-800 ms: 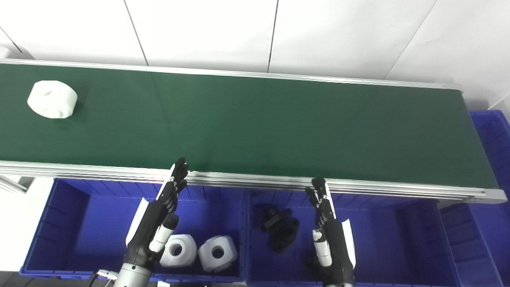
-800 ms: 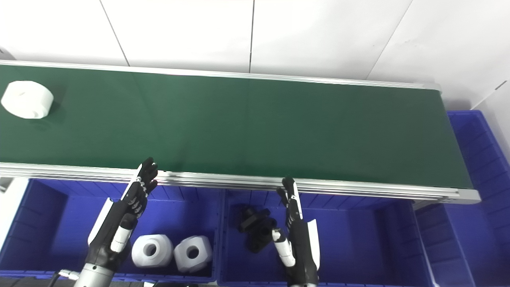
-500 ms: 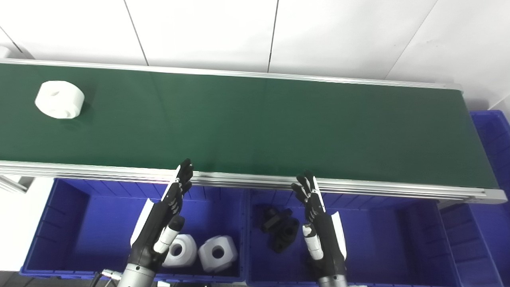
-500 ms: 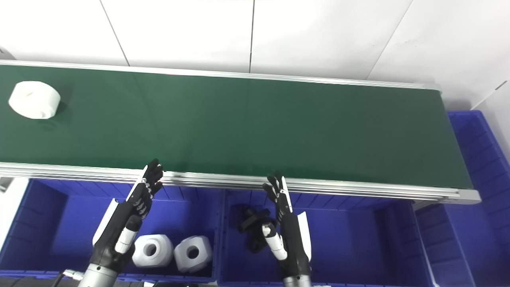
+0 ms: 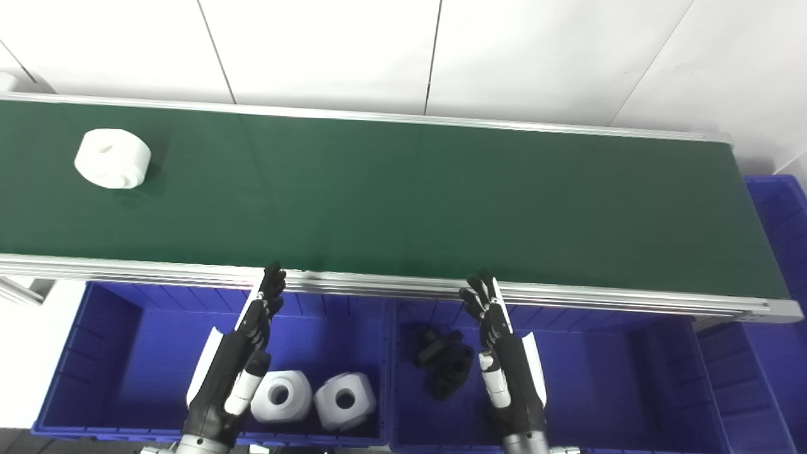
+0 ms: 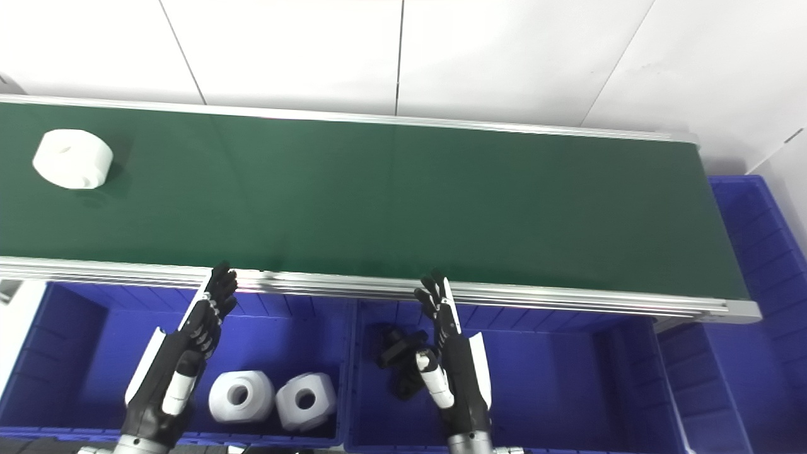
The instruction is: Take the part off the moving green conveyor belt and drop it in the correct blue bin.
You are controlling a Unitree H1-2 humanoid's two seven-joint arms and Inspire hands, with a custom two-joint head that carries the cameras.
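Note:
A white round part [image 5: 113, 158] with a centre hole lies on the green conveyor belt [image 5: 403, 195] at its far left. My left hand [image 5: 236, 362] is open and empty, held over the left blue bin [image 5: 107, 353], fingers reaching up to the belt's front rail. My right hand [image 5: 504, 362] is open and empty over the middle blue bin [image 5: 599, 378]. Both hands are far from the part. The left bin holds two white parts [image 5: 313, 397]. The middle bin holds black parts [image 5: 444, 360].
The belt's aluminium front rail [image 5: 567, 296] runs between my hands and the belt. Another blue bin [image 5: 778, 214] stands past the belt's right end. A white wall stands behind the belt.
The white part has ridden the belt to the right. My left hand has shifted left and lower. My right hand has moved left and up toward the rail.

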